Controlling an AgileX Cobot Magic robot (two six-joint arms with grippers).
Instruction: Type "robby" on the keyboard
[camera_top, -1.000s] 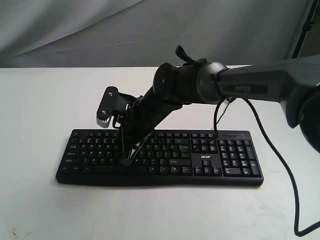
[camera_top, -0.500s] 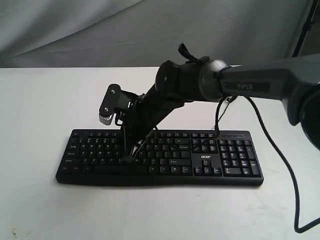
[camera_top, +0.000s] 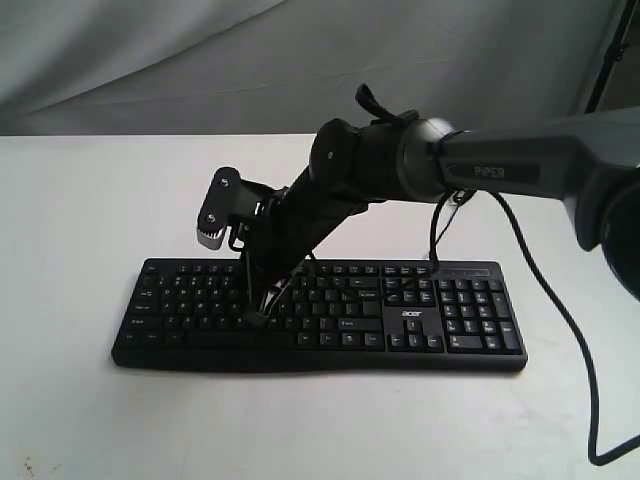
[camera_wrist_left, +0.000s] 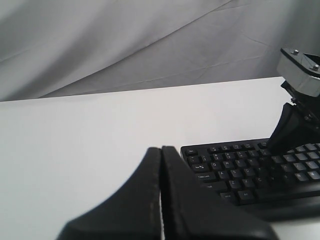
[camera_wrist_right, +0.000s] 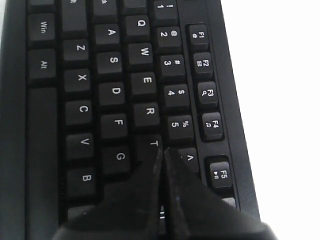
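The keyboard (camera_top: 340, 325), wide and black with small white legends, a number pad and an acer logo, lies flat on the white bench (camera_top: 80, 400). It looks rigid but light and likely to skid under a sideways push, so it needs no grip, only short straight-down taps on key centres. The right fingers (camera_wrist_right: 145, 190) are pressed together into one tip by the T key. The left fingers (camera_wrist_left: 147, 195) are also closed, clear of the keys.

wide black full-size keyboard (camera_top: 340, 318), number pad on its right end, tiny white key legends, white acer logo (camera_top: 412, 315) just above the arrow keys, lying flat on the white table (camera_top: 80, 220), long front edge toward the camera, roughly mid-table
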